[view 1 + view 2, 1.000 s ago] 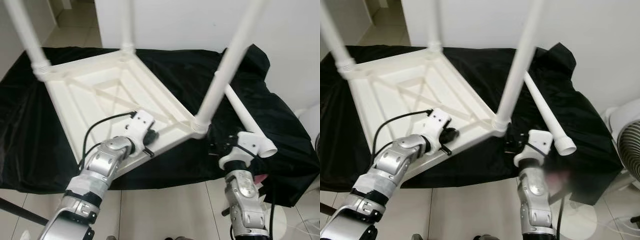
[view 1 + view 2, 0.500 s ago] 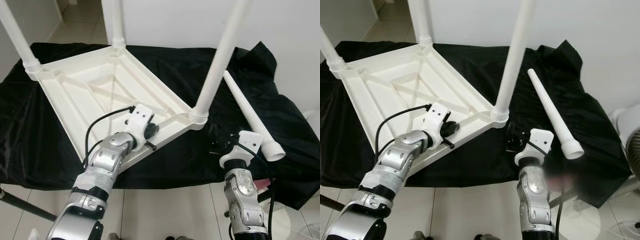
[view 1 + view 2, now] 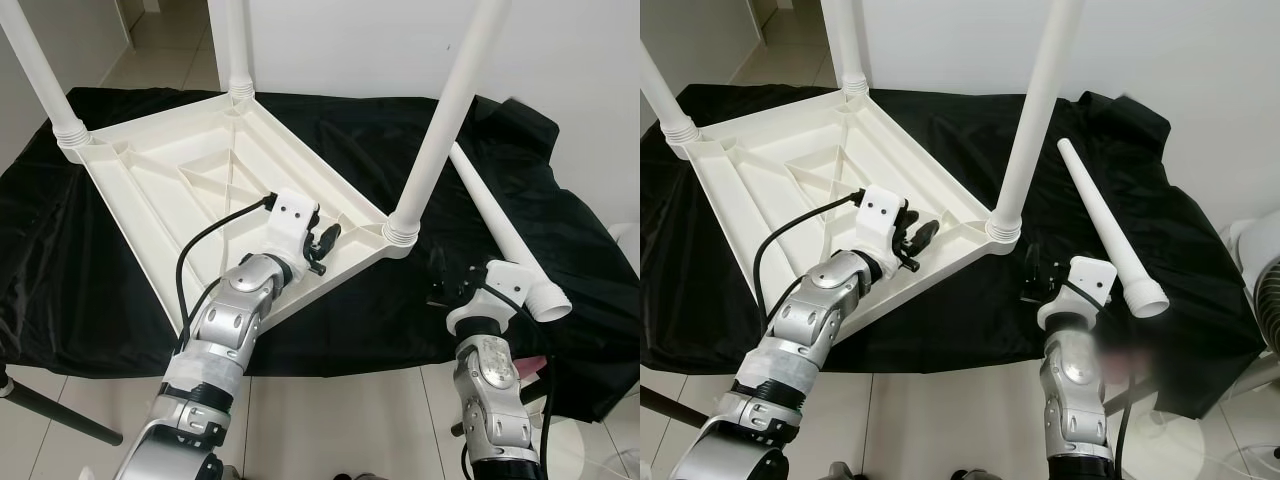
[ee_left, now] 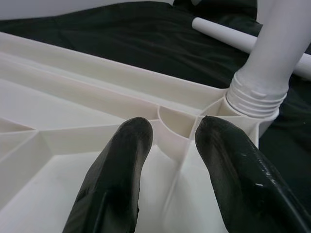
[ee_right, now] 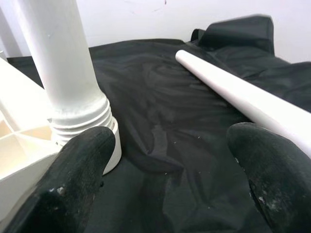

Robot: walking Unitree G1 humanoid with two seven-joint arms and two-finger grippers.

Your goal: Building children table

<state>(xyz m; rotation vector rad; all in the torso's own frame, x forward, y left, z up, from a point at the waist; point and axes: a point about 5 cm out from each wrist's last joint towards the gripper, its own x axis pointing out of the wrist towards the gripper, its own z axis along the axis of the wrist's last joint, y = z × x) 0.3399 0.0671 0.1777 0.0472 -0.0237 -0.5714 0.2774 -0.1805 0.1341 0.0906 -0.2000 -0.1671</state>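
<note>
A white children's table top (image 3: 190, 190) lies upside down on a black cloth (image 3: 80, 290). Three white legs stand up from its corners; the nearest one (image 3: 440, 110) rises from the front right corner. A loose white leg (image 3: 500, 225) lies on the cloth to the right. My left gripper (image 3: 325, 240) hovers open over the ribbed underside, its fingers (image 4: 121, 170) pointing at that corner's socket (image 4: 252, 97). My right gripper (image 3: 450, 285) is wide open just above the cloth, between the standing leg (image 5: 63, 63) and the loose leg (image 5: 233, 92), holding nothing.
The cloth-covered surface ends at a near edge above the tiled floor (image 3: 330, 420). A white wall (image 3: 360, 40) stands behind it. A fan (image 3: 1265, 290) is at the far right, and a dark bar (image 3: 50, 410) crosses the floor at lower left.
My left gripper has reached farther over the table top toward the front right corner leg. The right gripper has stayed almost where it was. The camera has shifted slightly.
</note>
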